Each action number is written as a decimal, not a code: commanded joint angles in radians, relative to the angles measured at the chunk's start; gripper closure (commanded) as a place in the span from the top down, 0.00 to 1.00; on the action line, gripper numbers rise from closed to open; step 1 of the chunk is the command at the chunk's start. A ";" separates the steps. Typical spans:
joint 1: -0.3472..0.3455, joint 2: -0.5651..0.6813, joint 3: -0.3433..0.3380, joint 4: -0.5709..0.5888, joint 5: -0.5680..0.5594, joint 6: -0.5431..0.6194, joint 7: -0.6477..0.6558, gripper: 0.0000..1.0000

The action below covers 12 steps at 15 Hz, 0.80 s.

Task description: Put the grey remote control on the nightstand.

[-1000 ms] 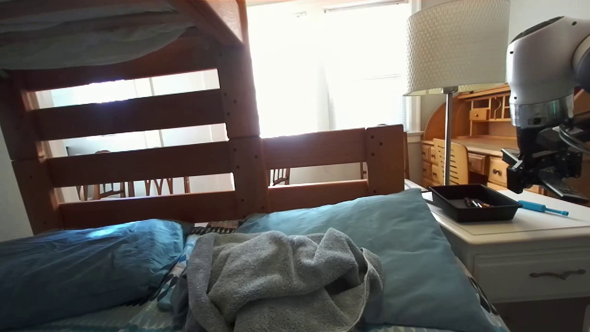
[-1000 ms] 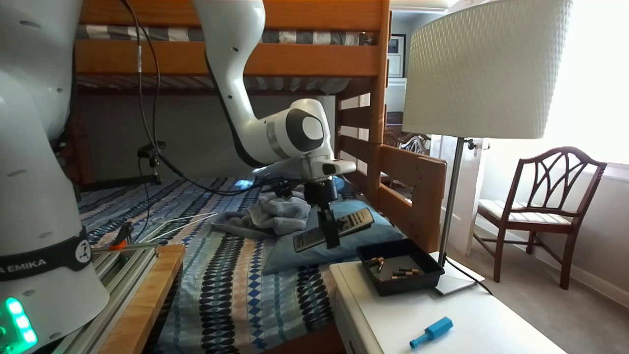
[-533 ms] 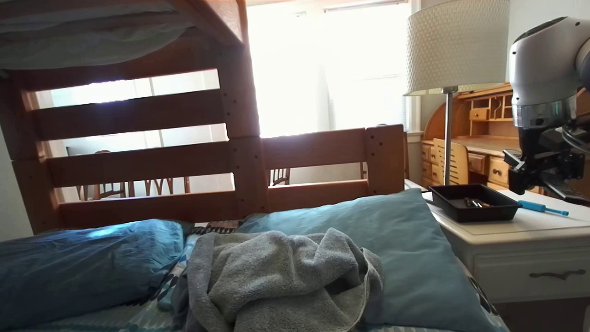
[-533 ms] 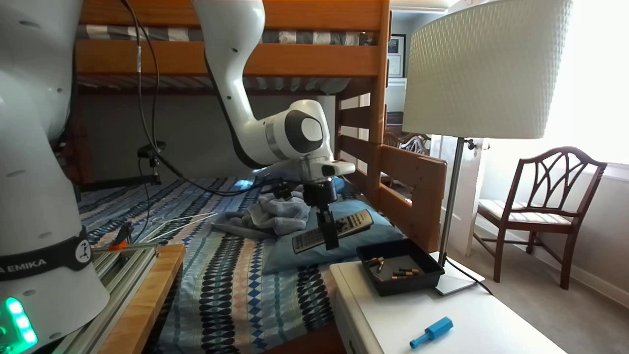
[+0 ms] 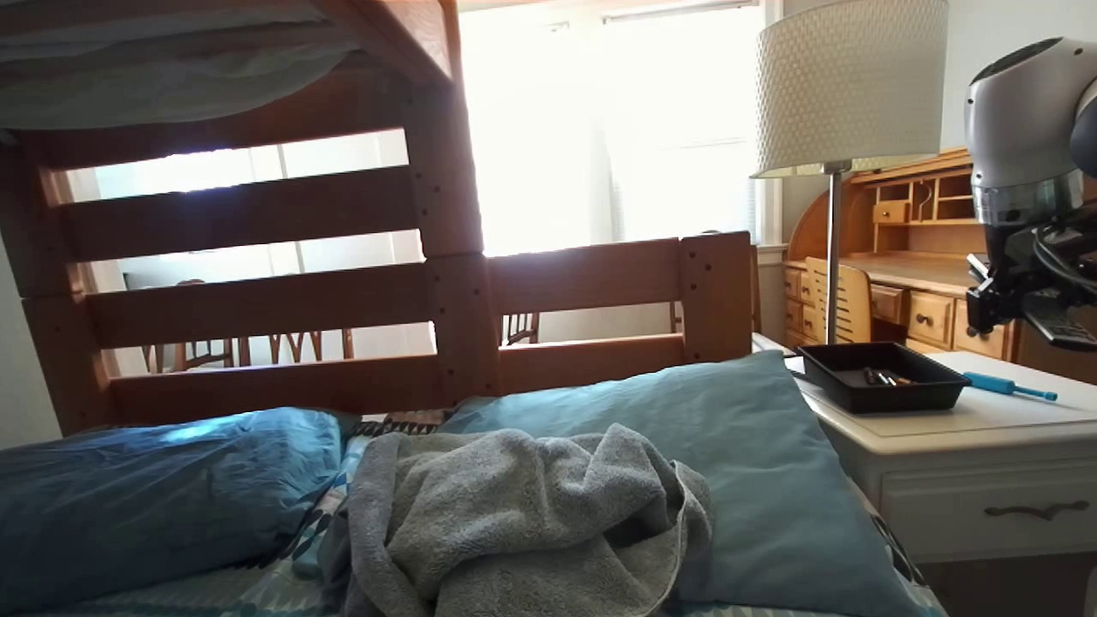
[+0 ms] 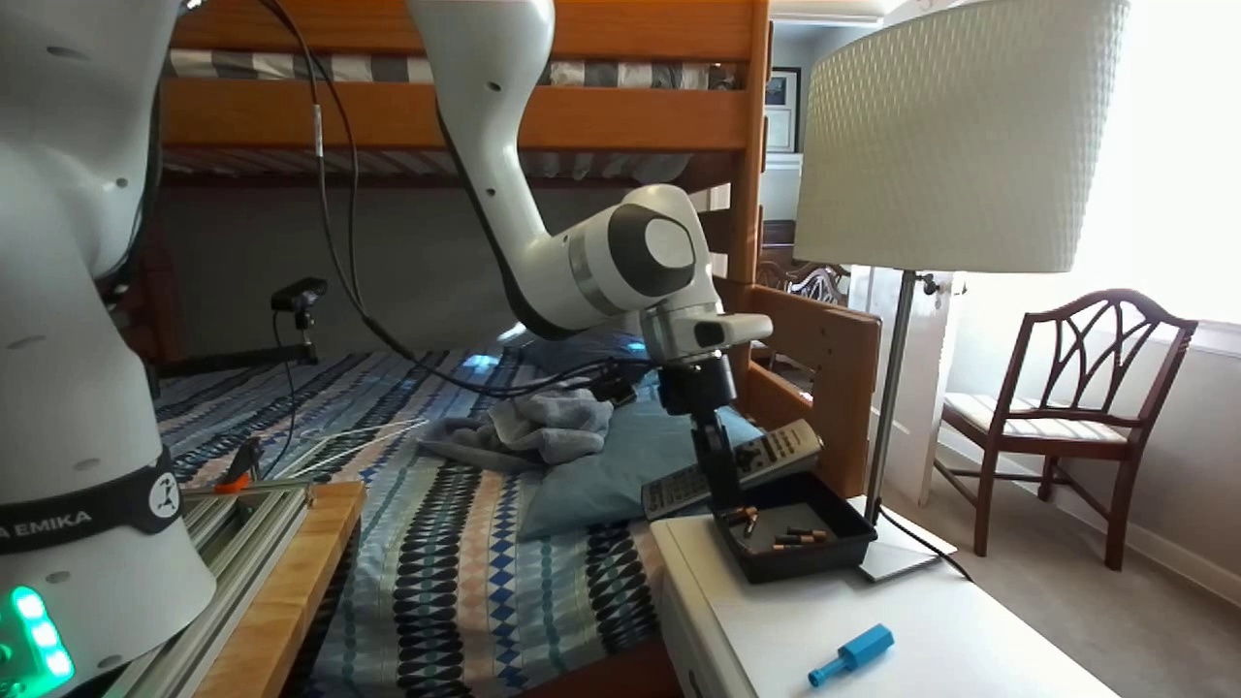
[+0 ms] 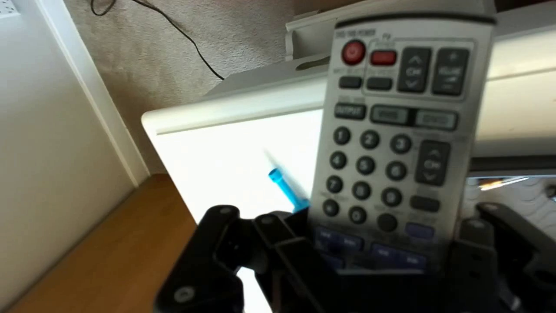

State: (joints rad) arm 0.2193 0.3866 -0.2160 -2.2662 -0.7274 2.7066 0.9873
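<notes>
Nearest in the wrist view, the tool gripped the grey remote control across its width. The remote hung in the air, aslant (one end lower than the other). Beyond, on the worktop, lay a blue stick-like item and a black tray. Placing well likely meant carrying the remote clear of both, levelling it over bare surface, lowering gently, and releasing only once supported.

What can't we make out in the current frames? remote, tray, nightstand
Remote control, lower end: wrist view, hidden by the gripper.
Most small print beside its buttons: wrist view, blurred.
Battery-like cylinders in the black tray: markings too small in an exterior view.
Nightstand, end nearest the camera: cut off by the bottom edge in an exterior view.
</notes>
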 commanded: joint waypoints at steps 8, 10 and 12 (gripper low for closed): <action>-0.137 0.114 0.001 0.141 0.225 -0.048 -0.213 0.00; -0.116 0.094 -0.040 0.101 0.202 -0.003 -0.227 0.00; -0.107 0.097 -0.047 0.099 0.200 -0.003 -0.226 0.00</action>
State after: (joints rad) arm 0.0832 0.4807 -0.2355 -2.1663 -0.5555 2.6995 0.7818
